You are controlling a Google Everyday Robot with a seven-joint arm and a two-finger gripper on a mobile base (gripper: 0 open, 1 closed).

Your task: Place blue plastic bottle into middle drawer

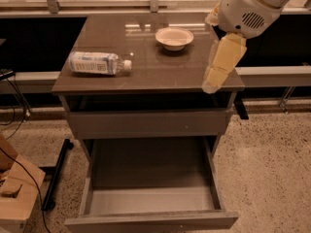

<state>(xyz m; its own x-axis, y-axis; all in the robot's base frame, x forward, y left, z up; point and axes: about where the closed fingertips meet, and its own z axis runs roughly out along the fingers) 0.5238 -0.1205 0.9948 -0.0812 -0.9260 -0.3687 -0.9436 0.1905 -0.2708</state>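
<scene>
The blue plastic bottle [97, 63] lies on its side at the left of the brown tabletop [146, 76], white cap pointing right. The middle drawer [150, 221] is pulled out below, its light grey floor bare. My gripper [212, 84] hangs from the white arm [245, 8] over the tabletop's right front corner, pointing down and left. It is far to the right of the bottle, holds nothing, and stands well above the drawer.
A round cream bowl [174, 37] sits at the back middle of the tabletop. A flat drawer front [146, 123] lies just under the top. A cardboard box [14, 198] and black cables [19, 106] are on the floor at left. A railing [272, 72] runs behind.
</scene>
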